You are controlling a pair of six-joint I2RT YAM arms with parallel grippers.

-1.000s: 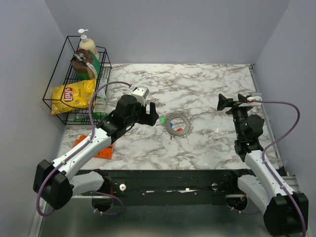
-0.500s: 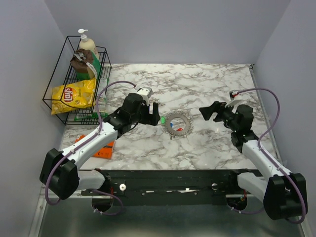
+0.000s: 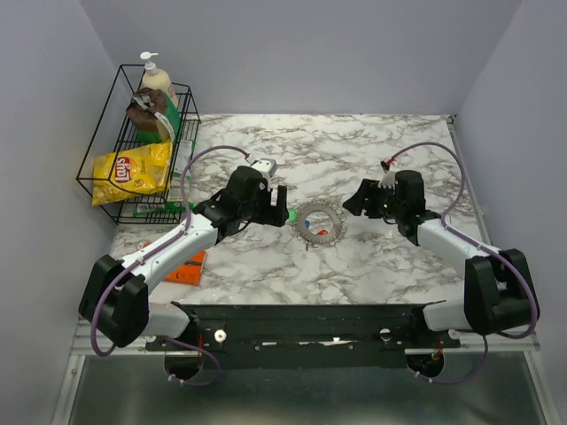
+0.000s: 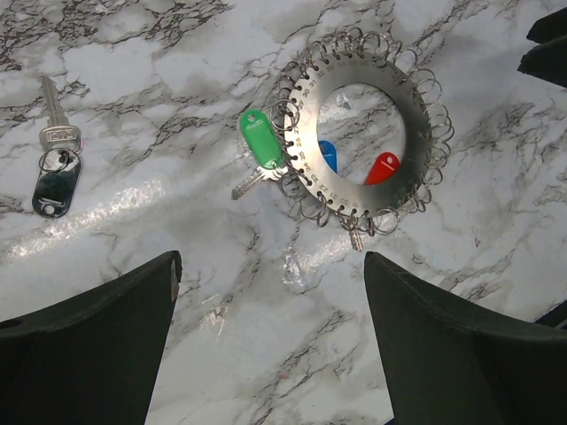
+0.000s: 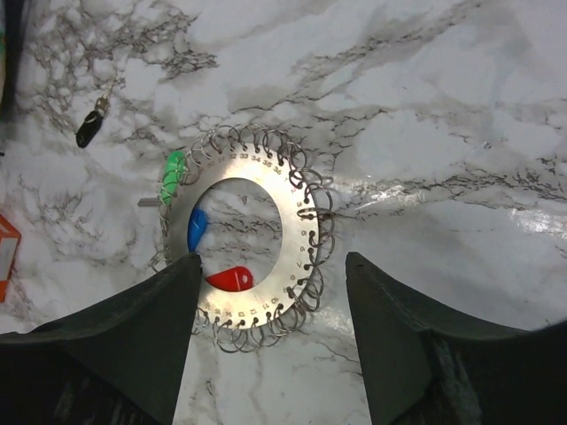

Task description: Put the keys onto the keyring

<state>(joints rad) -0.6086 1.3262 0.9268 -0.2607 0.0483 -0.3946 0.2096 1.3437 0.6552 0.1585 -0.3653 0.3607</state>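
You've swung the black two-finger right gripper (image 3: 358, 200) in from the marble table's (image 3: 372, 142) right side to just beside the silvery numbered metal keyring (image 5: 295, 235). Your left gripper (image 3: 278, 208) has edged slightly closer.

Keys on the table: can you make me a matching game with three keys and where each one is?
Keys
1. green key
2. blue key
3. key with the black tag

Places
A. alone on the marble table, away from the keyring
B. head at the keyring's outer edge
C. head showing inside the keyring's hole

Pairs: 1-B, 2-C, 3-A
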